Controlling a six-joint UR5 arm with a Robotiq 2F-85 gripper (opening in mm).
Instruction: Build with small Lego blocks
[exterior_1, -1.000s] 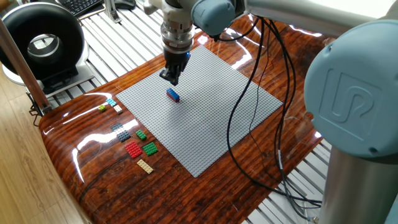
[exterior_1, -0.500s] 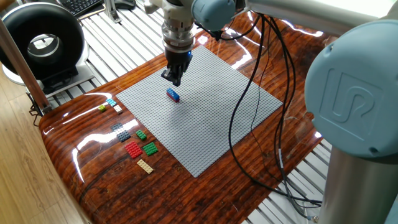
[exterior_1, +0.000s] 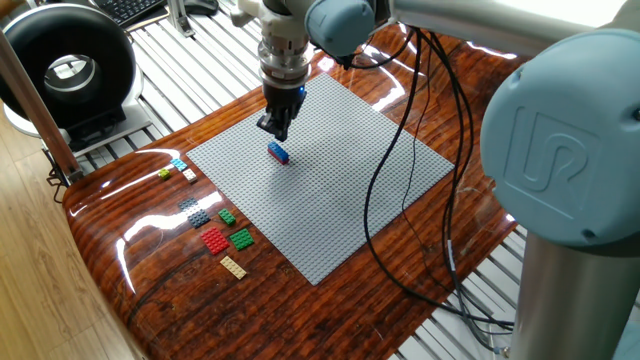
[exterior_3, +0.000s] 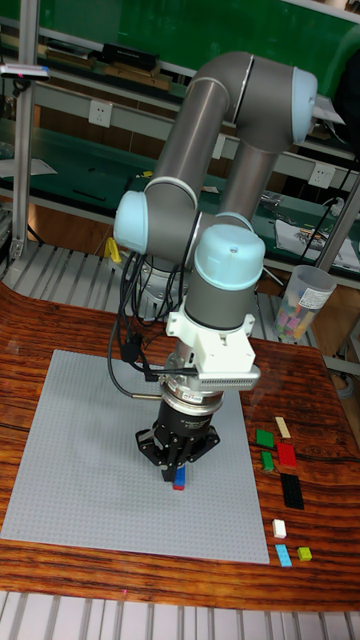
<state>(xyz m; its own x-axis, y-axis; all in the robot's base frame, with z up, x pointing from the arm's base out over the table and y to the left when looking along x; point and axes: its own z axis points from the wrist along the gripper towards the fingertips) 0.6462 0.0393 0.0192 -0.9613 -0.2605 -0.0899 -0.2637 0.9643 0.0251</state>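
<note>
A blue brick (exterior_1: 278, 152) with a red piece under its whole length sits on the grey baseplate (exterior_1: 330, 190), left of centre. My gripper (exterior_1: 277, 129) hangs just above and behind it with its fingers drawn together and nothing between them. The tall fixed view shows the gripper (exterior_3: 176, 472) pointing straight down right over the blue and red brick (exterior_3: 179, 485). Loose small Lego blocks lie on the wood left of the plate: cyan (exterior_1: 178, 164), yellow-green (exterior_1: 165, 174), grey (exterior_1: 190, 205), green (exterior_1: 241, 238), red (exterior_1: 213, 240) and tan (exterior_1: 232, 266).
A black round device (exterior_1: 65, 70) stands off the table at the back left. Black cables (exterior_1: 400, 150) hang from the arm over the plate's right half. The arm's big grey-blue joint (exterior_1: 565, 150) fills the right foreground. A cup of pieces (exterior_3: 298, 300) stands behind.
The gripper barely moved: it came down a touch over the blue brick. The brick and loose blocks stayed put. The large joint at right swung slightly left.
</note>
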